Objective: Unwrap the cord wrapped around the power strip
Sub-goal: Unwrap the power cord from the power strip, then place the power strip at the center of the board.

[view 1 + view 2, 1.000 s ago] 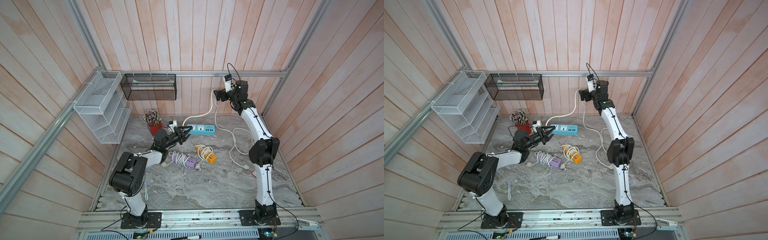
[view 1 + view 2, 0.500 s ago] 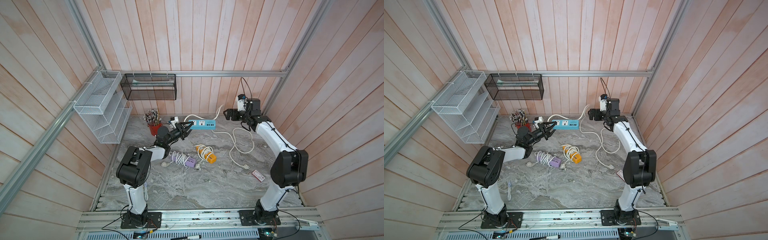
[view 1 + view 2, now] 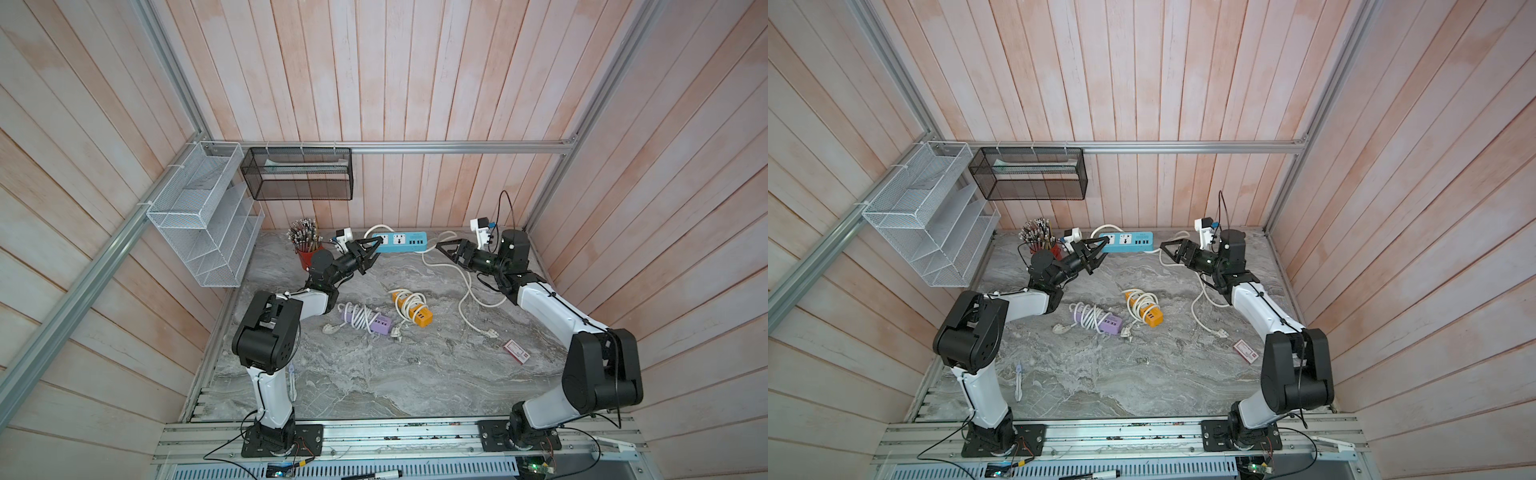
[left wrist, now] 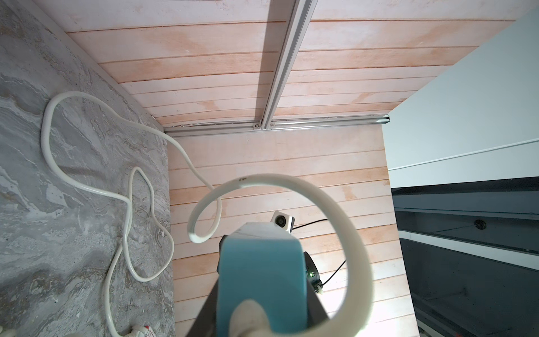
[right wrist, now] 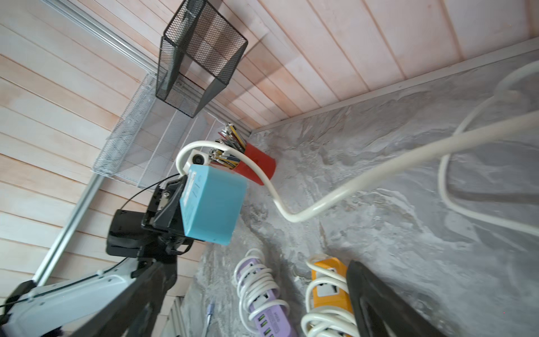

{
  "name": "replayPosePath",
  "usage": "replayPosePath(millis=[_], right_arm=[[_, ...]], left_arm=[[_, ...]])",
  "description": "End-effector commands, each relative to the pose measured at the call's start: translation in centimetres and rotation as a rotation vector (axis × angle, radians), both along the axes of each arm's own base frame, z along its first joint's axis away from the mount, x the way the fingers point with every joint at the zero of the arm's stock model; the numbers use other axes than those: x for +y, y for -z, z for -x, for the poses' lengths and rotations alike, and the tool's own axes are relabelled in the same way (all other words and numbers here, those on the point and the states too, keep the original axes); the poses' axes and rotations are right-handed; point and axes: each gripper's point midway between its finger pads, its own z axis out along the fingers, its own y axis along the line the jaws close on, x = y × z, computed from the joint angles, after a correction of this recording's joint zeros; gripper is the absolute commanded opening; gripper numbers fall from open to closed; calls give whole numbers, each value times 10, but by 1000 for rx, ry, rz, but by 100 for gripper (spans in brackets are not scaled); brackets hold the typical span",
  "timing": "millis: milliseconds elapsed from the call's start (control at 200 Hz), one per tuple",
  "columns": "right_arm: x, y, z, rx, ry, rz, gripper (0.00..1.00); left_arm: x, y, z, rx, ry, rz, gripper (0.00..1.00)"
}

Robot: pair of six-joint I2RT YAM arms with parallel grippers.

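Pale wood panelling on every side, grey marbled tabletop [image 3: 374, 374] below, and the action is right up at the far edge. The left gripper [image 3: 373, 252] has its jaws pinched on the left end of the blue power strip [image 3: 401, 242], which lies along the far wall; in the right wrist view it looks lifted off the marble. The right gripper [image 3: 446, 252] hangs just off the strip's right end, jaws spread wide with nothing between them.

The white cord [image 5: 379, 173] arches in one loose curl around the gripped end, then runs out in big slack loops across the far right of the table. Its plug [image 3: 490, 332] lies on the right, near a small red-and-white card [image 3: 516, 351].

Mid-table there are two more strips, a purple one [image 3: 368, 322] and an orange one [image 3: 411, 309], each with its cord wound round it. A red cup of pencils [image 3: 307, 257] stands in the far left corner, just behind the left arm's wrist. A white wire rack [image 3: 203, 232] hangs on the left wall and a black mesh basket [image 3: 299, 174] on the far wall.
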Motion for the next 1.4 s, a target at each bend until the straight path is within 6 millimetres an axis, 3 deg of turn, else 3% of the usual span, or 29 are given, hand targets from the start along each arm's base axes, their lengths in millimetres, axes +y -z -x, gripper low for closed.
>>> replayPosePath(millis=[0, 175, 440, 715, 965, 1050, 1210, 1395], right_arm=[[26, -51, 17, -89, -135, -135, 98], [43, -62, 17, -86, -173, -173, 98], [40, -29, -5, -32, -120, -159, 95], [48, -25, -17, -23, -123, -171, 93], [54, -29, -20, -29, -128, -185, 75], [56, -29, -19, -26, -132, -186, 60], [59, -27, -17, -16, -145, -186, 47], [62, -30, -14, -15, -161, -194, 14]], left_arm=[[1, -16, -3, -70, -10, 28, 0], [1, -17, -2, -73, -11, 30, 0], [2, -28, 4, -93, -5, 48, 0], [-3, -29, 6, -98, 5, 49, 0], [-7, -23, 7, -90, 7, 49, 0], [-8, -23, 7, -92, 8, 47, 0], [-10, -24, 7, -98, 9, 42, 0], [-10, -25, 7, -105, 5, 38, 0]])
